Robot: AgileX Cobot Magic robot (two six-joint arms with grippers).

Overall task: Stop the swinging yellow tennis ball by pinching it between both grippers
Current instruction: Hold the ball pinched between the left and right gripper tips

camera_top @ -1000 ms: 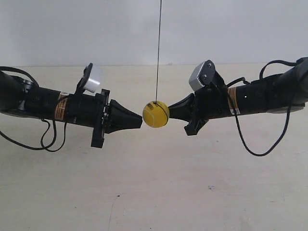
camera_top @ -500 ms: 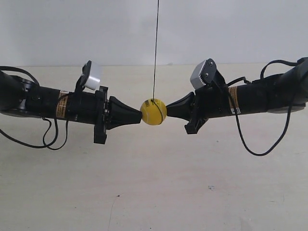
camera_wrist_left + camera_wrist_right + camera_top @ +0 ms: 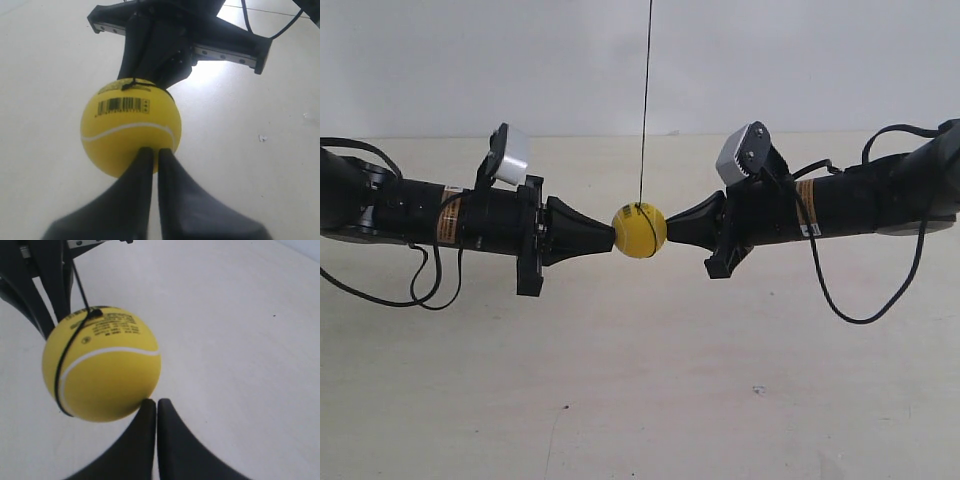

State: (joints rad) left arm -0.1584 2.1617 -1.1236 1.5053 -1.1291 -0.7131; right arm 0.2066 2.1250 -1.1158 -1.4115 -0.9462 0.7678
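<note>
Pale worktop (image 3: 640, 400) below. Level black arms, tip to tip: arm at the exterior view's left (image 3: 410, 215), arm at the exterior view's right (image 3: 860, 205). Left tool (image 3: 155, 152) closed, tip pressed on ball (image 3: 640, 231). Right tool (image 3: 152, 402) closed, tip touching ball. Ball pinched between both tips, above worktop, on string (image 3: 646, 100).

Ball (image 3: 639, 230): shifts slightly up and toward the exterior view's left, now pinched between both tips.
Gripper at the exterior view's left (image 3: 613, 238): rises, closes the gap, touches it.
Gripper at the exterior view's right (image 3: 669, 228): edges inward.
</note>
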